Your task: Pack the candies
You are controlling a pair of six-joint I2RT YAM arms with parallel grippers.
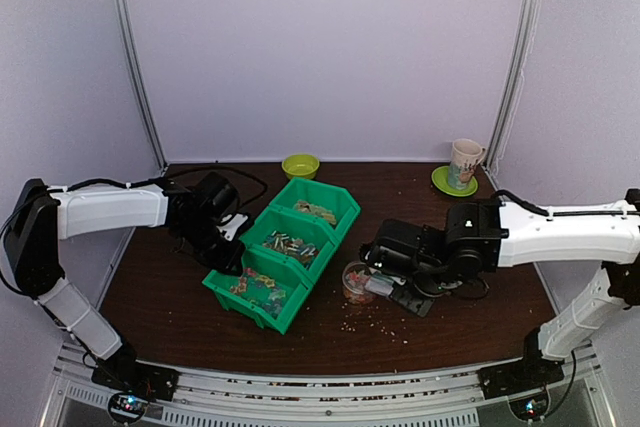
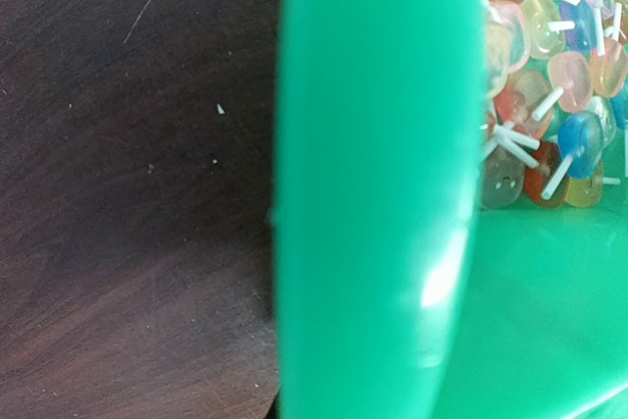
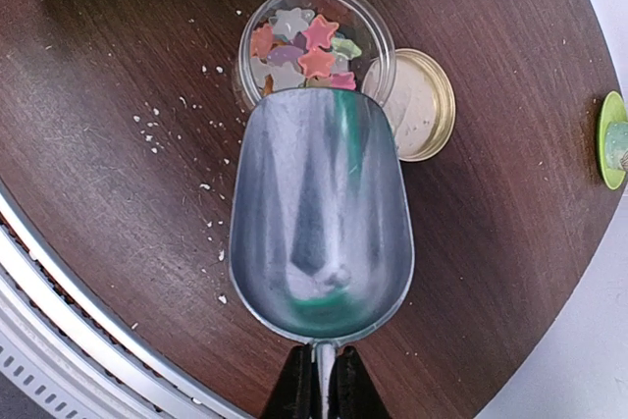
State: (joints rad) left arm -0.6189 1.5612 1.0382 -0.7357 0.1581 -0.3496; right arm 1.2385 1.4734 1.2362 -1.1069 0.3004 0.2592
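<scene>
Mixed-colour candies (image 1: 258, 290) fill the nearest of three joined green bins (image 1: 222, 289). In the left wrist view those of the middle bin show as translucent sweets on white sticks (image 2: 549, 95) behind the bin's green wall (image 2: 373, 193). My left gripper (image 1: 225, 252) sits at the nearest bin's left rim; its fingers are hidden, and the wall runs straight through where they close. My right gripper (image 3: 320, 370) is shut on the handle of an empty metal scoop (image 3: 319, 213). The scoop's lip rests over a clear jar (image 3: 257, 22) holding star-shaped candies (image 3: 306, 46).
A gold jar lid (image 3: 424, 105) lies right of the jar. Two more bins (image 1: 315, 209) of sweets stand behind the nearest one. A yellow-green bowl (image 1: 300, 165) sits at the back, a mug (image 1: 465, 162) on a green saucer (image 1: 452, 185) at the back right. Pale crumbs (image 3: 157, 125) dot the table.
</scene>
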